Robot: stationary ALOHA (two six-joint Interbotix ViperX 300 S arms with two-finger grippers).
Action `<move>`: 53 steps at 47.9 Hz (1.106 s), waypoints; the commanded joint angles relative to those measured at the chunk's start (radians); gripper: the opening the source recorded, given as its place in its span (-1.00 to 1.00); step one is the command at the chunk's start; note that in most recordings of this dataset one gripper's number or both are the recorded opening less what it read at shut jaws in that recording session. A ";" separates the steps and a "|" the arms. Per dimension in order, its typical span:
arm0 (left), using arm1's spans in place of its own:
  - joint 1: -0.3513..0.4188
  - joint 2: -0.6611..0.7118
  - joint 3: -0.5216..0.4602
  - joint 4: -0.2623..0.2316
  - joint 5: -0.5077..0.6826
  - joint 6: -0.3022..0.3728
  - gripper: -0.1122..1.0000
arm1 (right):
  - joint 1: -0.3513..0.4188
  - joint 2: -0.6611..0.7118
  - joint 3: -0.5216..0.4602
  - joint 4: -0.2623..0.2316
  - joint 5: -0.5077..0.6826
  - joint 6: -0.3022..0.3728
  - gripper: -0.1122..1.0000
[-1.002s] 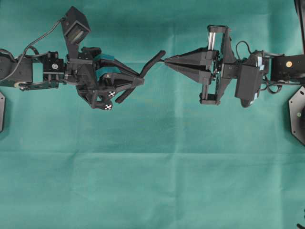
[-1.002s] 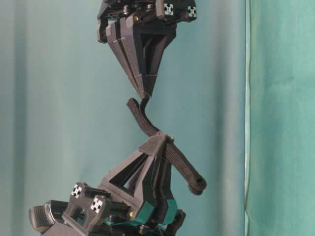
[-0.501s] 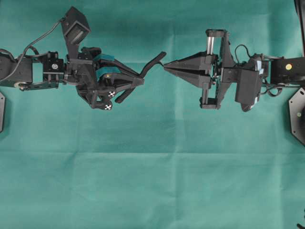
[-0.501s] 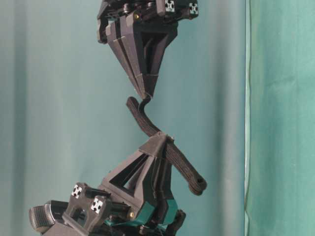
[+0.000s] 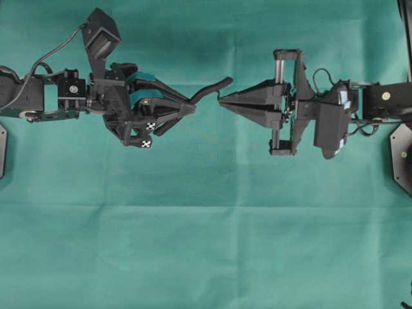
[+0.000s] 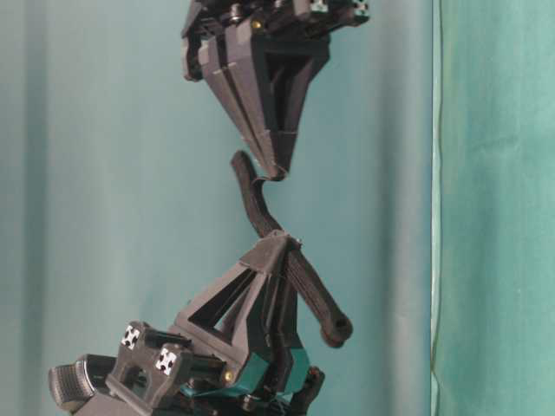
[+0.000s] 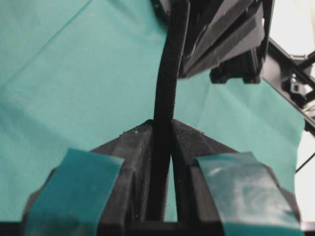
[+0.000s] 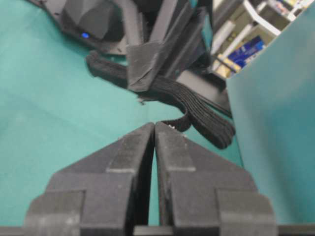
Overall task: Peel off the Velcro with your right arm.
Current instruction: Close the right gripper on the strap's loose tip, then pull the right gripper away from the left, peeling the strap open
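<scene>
Above the green table (image 5: 206, 244), mid-scene in the overhead view: one Velcro (image 5: 209, 90), a black strip, held aloft between two grippers.

Left gripper (image 5: 190, 106) (teal pads, checker tags): fingers (image 7: 129, 162) were closed on the Velcro's middle, the strip running up between them in the left wrist view. One end stuck out right toward the other gripper; the rounded end (image 6: 336, 328) hung out on the opposite side in the table-level view.

Right gripper (image 5: 221, 101) (plain black wedges): fingers (image 8: 127, 150) were pressed together with no gap at the tips. A thin peeled layer (image 6: 276, 177) curled from the strip's end to those tips and appeared pinched there; the thicker layer (image 6: 251, 195) stood just beside them, bowed away.

Right arm (image 5: 335, 119): reached in from the right edge, roughly level with the left.
</scene>
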 commanded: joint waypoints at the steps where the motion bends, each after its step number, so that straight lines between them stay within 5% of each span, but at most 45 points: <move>1: 0.005 -0.009 -0.015 -0.002 -0.012 0.002 -0.63 | 0.009 0.002 -0.025 0.002 -0.002 0.003 -0.97; 53: 0.006 -0.009 -0.009 -0.002 -0.041 0.002 -0.63 | 0.084 0.052 -0.084 0.000 0.100 0.005 -0.97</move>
